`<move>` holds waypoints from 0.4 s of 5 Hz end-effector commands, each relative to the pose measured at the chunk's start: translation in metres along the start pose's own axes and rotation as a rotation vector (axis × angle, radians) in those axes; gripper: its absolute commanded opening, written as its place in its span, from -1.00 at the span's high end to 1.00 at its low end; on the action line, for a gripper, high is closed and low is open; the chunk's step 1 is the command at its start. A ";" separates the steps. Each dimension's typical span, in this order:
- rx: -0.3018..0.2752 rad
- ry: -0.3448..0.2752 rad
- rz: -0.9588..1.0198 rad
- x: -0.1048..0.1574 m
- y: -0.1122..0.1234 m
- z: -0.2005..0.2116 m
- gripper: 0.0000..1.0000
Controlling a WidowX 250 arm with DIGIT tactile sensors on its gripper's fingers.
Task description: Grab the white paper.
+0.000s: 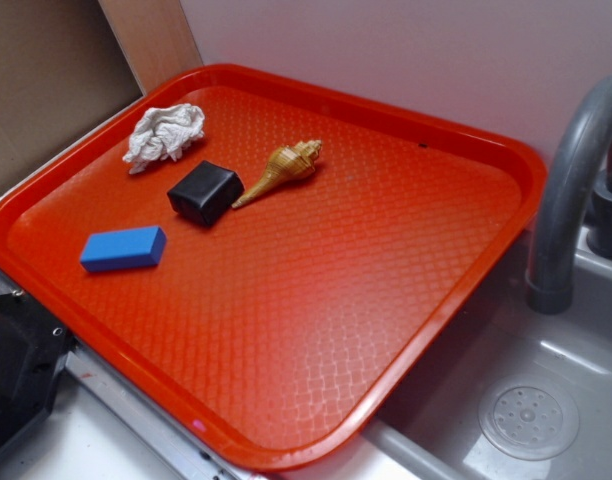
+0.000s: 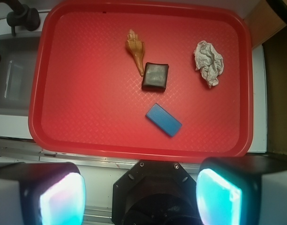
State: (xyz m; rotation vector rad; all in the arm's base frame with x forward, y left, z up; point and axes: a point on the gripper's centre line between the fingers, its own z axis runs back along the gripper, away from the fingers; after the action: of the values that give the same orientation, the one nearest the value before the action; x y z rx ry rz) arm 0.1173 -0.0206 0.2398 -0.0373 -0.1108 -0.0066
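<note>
A crumpled white paper (image 1: 164,135) lies in the upper left of a red tray (image 1: 466,290) in the exterior view, and at the upper right (image 2: 208,63) in the wrist view. Near it sit a black box (image 1: 204,192), touching the tip of a tan shell (image 1: 282,169), and a blue block (image 1: 123,248) well apart from the paper. The gripper (image 2: 141,194) hangs at the bottom of the wrist frame, its pads (image 2: 218,197) spread wide, holding nothing. A sink (image 1: 531,415) and grey faucet (image 1: 571,180) fill the right.
</note>
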 end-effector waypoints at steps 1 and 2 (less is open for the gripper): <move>0.065 -0.001 -0.218 0.039 0.042 -0.034 -1.00; 0.145 -0.070 -0.226 0.050 0.066 -0.051 -1.00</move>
State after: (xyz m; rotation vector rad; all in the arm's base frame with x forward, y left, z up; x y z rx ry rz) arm 0.1704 0.0401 0.1883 0.1137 -0.1713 -0.2303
